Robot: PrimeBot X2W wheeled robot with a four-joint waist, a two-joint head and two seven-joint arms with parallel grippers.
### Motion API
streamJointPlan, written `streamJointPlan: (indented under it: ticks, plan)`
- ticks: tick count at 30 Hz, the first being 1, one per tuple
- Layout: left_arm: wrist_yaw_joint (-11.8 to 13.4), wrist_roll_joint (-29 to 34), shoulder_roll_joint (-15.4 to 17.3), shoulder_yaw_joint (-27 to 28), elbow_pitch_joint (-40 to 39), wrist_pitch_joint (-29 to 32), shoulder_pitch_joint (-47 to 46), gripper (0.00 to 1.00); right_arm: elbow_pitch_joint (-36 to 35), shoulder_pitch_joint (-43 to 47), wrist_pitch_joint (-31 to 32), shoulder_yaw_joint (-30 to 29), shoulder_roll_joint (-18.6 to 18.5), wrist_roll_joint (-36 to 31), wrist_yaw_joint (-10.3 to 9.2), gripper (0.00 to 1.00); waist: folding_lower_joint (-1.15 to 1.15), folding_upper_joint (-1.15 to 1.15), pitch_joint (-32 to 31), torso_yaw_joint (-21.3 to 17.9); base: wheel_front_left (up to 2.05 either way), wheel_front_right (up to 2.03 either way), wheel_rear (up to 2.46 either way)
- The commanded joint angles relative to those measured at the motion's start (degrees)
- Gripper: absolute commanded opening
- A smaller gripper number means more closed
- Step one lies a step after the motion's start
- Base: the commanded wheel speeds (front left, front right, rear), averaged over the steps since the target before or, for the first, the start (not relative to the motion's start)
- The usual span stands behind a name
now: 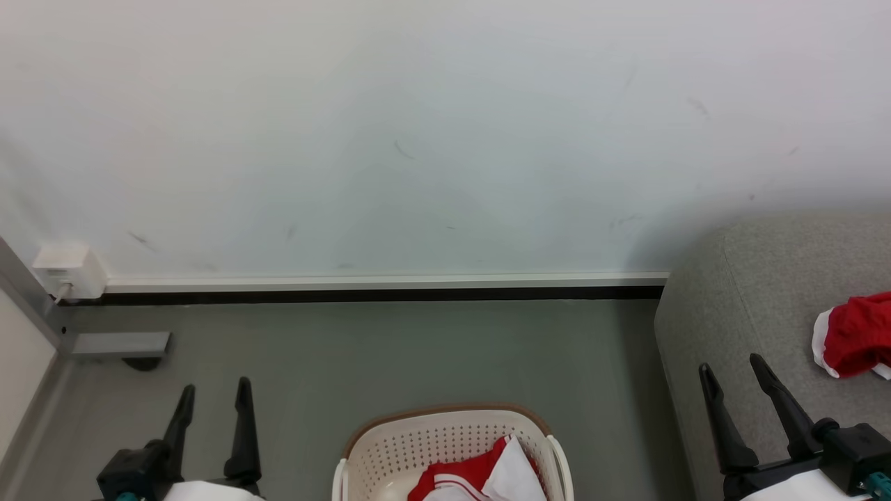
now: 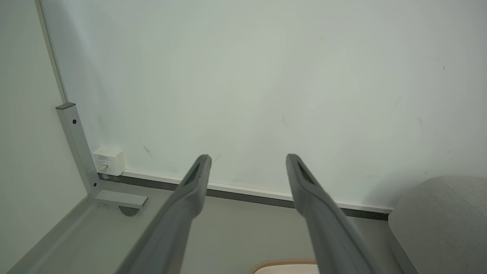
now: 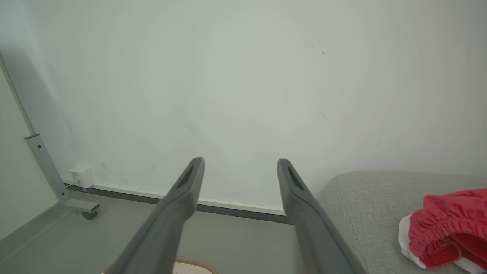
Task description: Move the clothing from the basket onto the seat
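- Go next for the crumpled red clothing with white panels and thin striped trim (image 1: 473, 476), heaped toward the right wall of the cream-white perforated plastic basket with the brown rim (image 1: 445, 412); count one more red-and-white garment (image 1: 853, 334) as already lying on the large grey woven-fabric seat cushion (image 1: 752, 278), well in from its rounded left edge.
- Start from the left gripper (image 1: 216, 386), two dark fingers spread apart and holding nothing, above the grey floor (image 1: 390, 348) to the left of the basket; treat the right gripper (image 1: 729, 363) the same way, parted and empty over the seat's left edge.
- Tip the wrists down before reaching, judging from wrist views aimed at the white wall (image 2: 266, 76) and catching just a sliver of the brown rim at the bottom.
- Descend with fingers wide, straight onto the raised white fold of the heap; pinch a thick bunch rather than a single layer, since thin slick cloth probably slips.
- Stay clear of the basket's walls and side handles; lift high enough to carry trailing cloth over the rim without tipping what looks like a light basket.
- Lay the load on bare cushion beside the garment there, away from the rounded edge, to avoid a slide to the floor.
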Motion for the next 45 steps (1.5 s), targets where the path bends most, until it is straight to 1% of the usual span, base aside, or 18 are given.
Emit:
streamJointPlan:
  ticks: [1,8,17,18,23,25,27,33,37,40,45]
  plan:
    - [-0.4,0.7,-0.2,0.7,0.2,0.0,0.0,1.0,-0.1,-0.7,-0.2,0.2,-0.1,0.6,-0.13,1.0,0.0,0.0,0.2,-0.3,0.0,0.0,0.0]
    - [-1.7,2.7,-1.1,1.6,0.1,0.0,-1.1,1.0,-1.1,-2.5,-0.2,0.8,-0.2,1.3,-0.13,1.0,0.0,0.0,2.7,-2.3,0.0,0.0,0.0]
    - [-3.3,4.5,-1.6,0.5,1.6,0.0,-7.3,1.0,-3.8,-8.7,-0.2,1.2,0.5,1.2,-0.13,1.0,0.0,0.0,12.6,-7.0,0.0,0.0,0.0]
    - [-3.3,4.5,-1.6,0.5,1.6,0.0,-7.3,1.0,-3.8,-8.7,-0.2,1.2,0.5,1.2,-0.13,1.0,0.0,0.0,12.6,-7.0,0.0,0.0,0.0]
    - [-4.1,5.9,-1.4,-0.3,4.3,0.0,-11.4,1.0,-5.2,-11.4,-0.2,0.8,0.9,1.1,-0.13,1.0,0.0,0.0,18.4,-9.7,0.0,0.0,0.0]
    - [-4.7,6.5,-0.9,-0.9,6.8,0.0,-13.0,1.0,-5.9,-12.3,-0.2,0.4,1.3,1.2,-0.13,1.0,0.0,0.0,20.6,-10.7,0.0,0.0,0.0]
    - [-5.4,7.2,0.1,-2.2,11.3,0.0,-14.8,1.0,-6.6,-13.2,-0.2,0.1,1.7,1.4,-0.13,1.0,0.0,0.0,22.6,-11.7,0.0,0.0,0.0]
    - [-7.0,6.9,1.5,-5.0,23.3,0.9,-22.4,1.0,-9.2,-16.1,-0.2,-1.1,2.8,2.1,-0.13,1.0,0.0,0.0,28.4,-14.2,0.0,0.0,0.0]
    - [-7.5,5.2,1.4,-6.0,30.7,2.7,-27.5,1.0,-10.9,-17.7,-0.2,-1.6,3.4,2.0,-0.14,1.0,0.0,0.0,31.3,-15.6,0.0,0.0,0.0]
    - [-7.8,5.3,1.7,-7.9,35.7,4.2,-30.7,1.0,-12.3,-18.4,-0.2,-2.3,4.0,2.5,-0.13,1.0,0.0,0.0,33.4,-16.7,0.0,0.0,0.0]
    - [-8.0,5.5,3.0,-10.4,43.5,6.6,-35.8,1.0,-15.5,-19.7,-0.2,-3.0,5.0,2.1,-0.13,1.0,0.0,0.0,37.6,-19.0,0.0,0.0,0.0]
